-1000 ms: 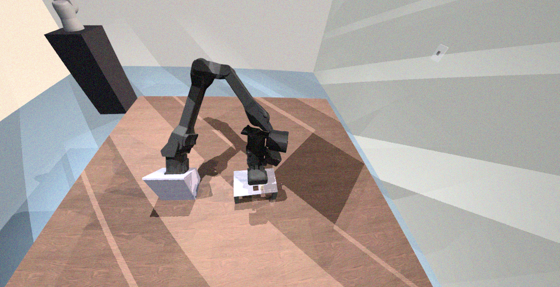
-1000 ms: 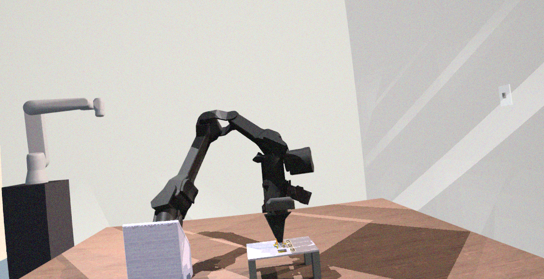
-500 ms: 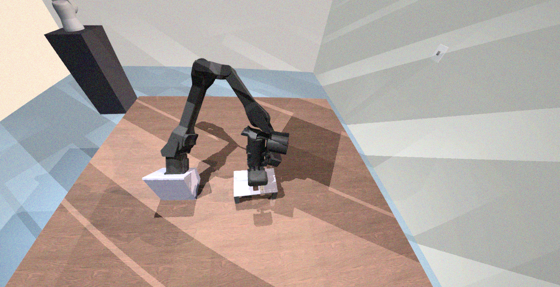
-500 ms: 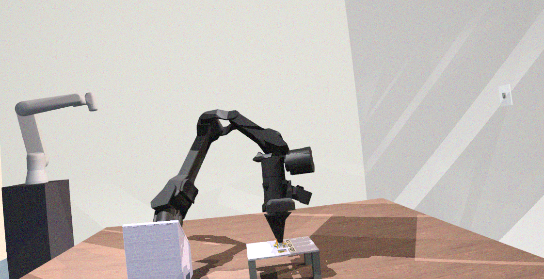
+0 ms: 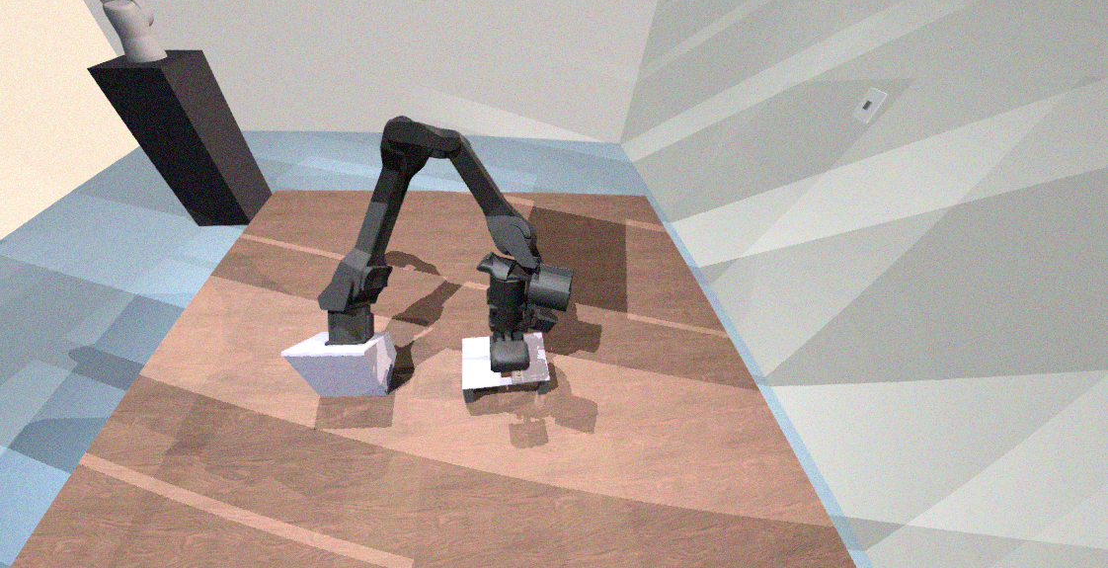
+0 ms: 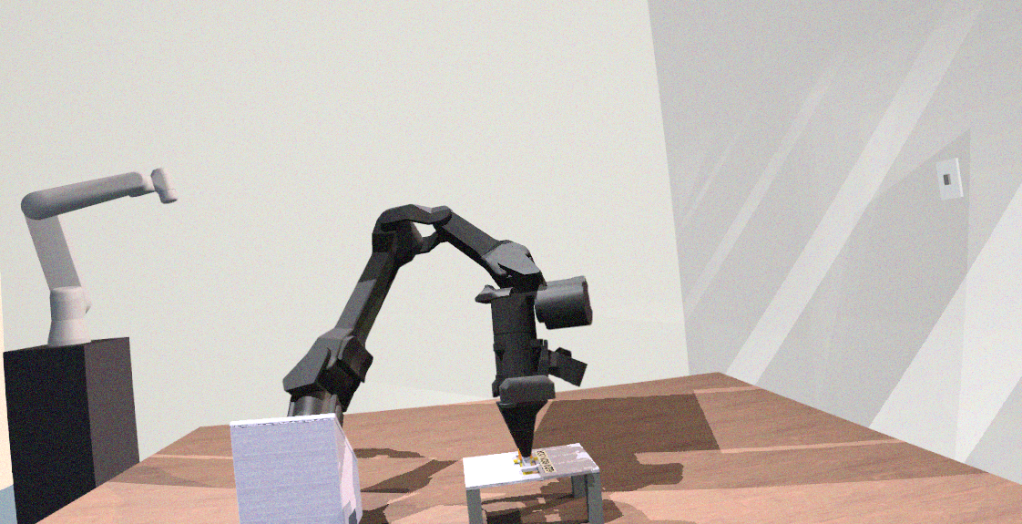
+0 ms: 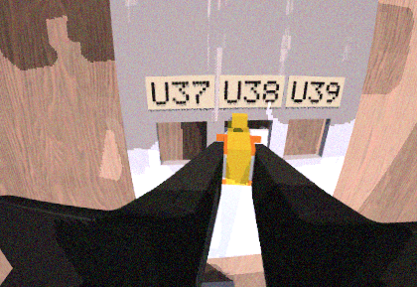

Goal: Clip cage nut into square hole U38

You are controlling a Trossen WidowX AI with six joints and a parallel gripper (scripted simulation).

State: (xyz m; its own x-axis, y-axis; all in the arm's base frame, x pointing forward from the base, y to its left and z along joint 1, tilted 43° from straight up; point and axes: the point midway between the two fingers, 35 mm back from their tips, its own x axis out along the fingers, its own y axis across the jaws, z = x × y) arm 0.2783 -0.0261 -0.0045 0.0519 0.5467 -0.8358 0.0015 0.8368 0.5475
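My gripper [image 7: 237, 153] [image 6: 526, 454] is shut on the yellow cage nut [image 7: 238, 164], with its fingers on the nut's two sides. Orange parts of the nut stick out left and right at the fingertips. In the wrist view the nut overlaps the square hole under the U38 label [image 7: 250, 92], a little left of the hole's middle. The dark far edge of the U38 hole [image 7: 261, 124] shows beside it. The nut is low over the rail plate [image 5: 476, 365] [image 6: 485, 474] [image 7: 164, 38]; its underside is hidden, so I cannot tell whether it touches the plate or enters the hole.
The U37 hole [image 7: 181, 142] and the U39 hole [image 7: 304, 138] lie on either side. The plate stands on short legs [image 6: 593, 498] on the wooden table [image 5: 659, 440]. A pale block [image 5: 345, 373] [image 6: 286, 470] is at my arm's base. A grey arm [image 6: 86, 188] stands on a black pedestal [image 6: 49, 405] beyond the table.
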